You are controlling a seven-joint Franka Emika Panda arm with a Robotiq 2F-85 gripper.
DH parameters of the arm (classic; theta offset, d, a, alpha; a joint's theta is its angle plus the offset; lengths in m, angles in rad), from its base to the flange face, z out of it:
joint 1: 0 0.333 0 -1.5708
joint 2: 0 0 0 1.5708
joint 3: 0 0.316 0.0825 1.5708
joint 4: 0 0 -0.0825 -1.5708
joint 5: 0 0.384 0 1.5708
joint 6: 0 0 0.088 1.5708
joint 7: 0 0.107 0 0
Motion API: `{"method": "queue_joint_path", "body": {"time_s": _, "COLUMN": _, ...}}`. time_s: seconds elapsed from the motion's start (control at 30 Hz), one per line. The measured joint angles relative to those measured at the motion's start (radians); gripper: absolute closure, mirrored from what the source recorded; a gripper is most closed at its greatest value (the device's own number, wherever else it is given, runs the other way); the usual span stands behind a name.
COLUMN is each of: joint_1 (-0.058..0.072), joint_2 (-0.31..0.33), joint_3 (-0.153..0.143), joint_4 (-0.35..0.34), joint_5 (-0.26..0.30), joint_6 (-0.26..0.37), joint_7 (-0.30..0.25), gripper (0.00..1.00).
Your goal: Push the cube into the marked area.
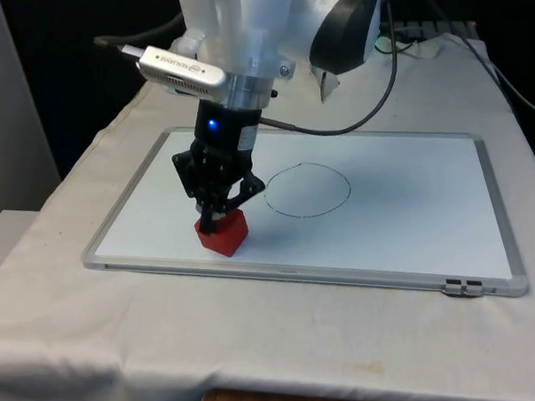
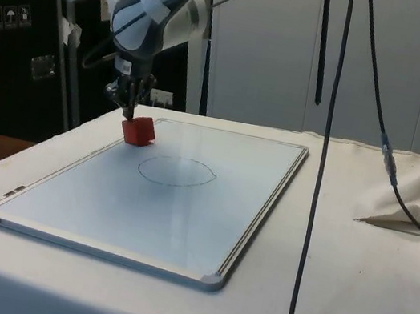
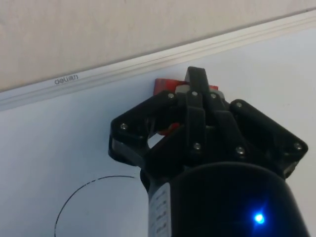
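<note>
One red cube (image 1: pixel 223 233) sits directly under the clenched end effector (image 1: pixel 213 222), touching its fingertips.

A matt red cube (image 1: pixel 223 233), smooth-faced and seemingly plastic, sits left of centre in the front view on a glossy white rectangular whiteboard (image 2: pixel 183 217). The board's smooth surface throws soft reflections, and its thin frame looks like brushed silver metal, with grey plastic corner caps. A thin dark pen-drawn circle (image 1: pixel 307 190) marks it. Beneath lies a matt, creased white tablecloth (image 1: pixel 123 340). The black matt-plastic two-finger gripper (image 1: pixel 213 222) shows small metal screws in the wrist view.
</note>
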Motion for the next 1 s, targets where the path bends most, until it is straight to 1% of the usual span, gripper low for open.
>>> {"method": "queue_joint_path", "body": {"time_s": 0.23, "joint_1": 0.000, "joint_2": 0.020, "joint_3": -0.002, "joint_4": 0.007, "joint_5": -0.002, "joint_6": 0.000, "joint_7": 0.035, "gripper": 1.00}}
{"method": "queue_joint_path", "body": {"time_s": 0.33, "joint_1": 0.001, "joint_2": 0.020, "joint_3": -0.004, "joint_4": 0.010, "joint_5": -0.002, "joint_6": -0.001, "joint_7": 0.043, "gripper": 1.00}}
{"method": "queue_joint_path", "body": {"time_s": 0.53, "joint_1": 0.001, "joint_2": 0.022, "joint_3": -0.010, "joint_4": 0.010, "joint_5": -0.002, "joint_6": -0.003, "joint_7": 0.079, "gripper": 1.00}}
{"method": "queue_joint_path", "body": {"time_s": 0.67, "joint_1": 0.000, "joint_2": 0.024, "joint_3": -0.011, "joint_4": 0.008, "joint_5": -0.002, "joint_6": -0.004, "joint_7": 0.092, "gripper": 1.00}}
{"method": "queue_joint_path", "body": {"time_s": 0.87, "joint_1": 0.001, "joint_2": 0.024, "joint_3": -0.011, "joint_4": 0.000, "joint_5": -0.002, "joint_6": -0.005, "joint_7": 0.131, "gripper": 1.00}}
{"method": "queue_joint_path", "body": {"time_s": 0.93, "joint_1": 0.001, "joint_2": 0.024, "joint_3": -0.011, "joint_4": 0.000, "joint_5": -0.002, "joint_6": -0.005, "joint_7": 0.131, "gripper": 1.00}}
{"method": "queue_joint_path", "body": {"time_s": 1.0, "joint_1": 0.001, "joint_2": 0.024, "joint_3": -0.013, "joint_4": -0.001, "joint_5": -0.002, "joint_6": -0.011, "joint_7": 0.143, "gripper": 1.00}}
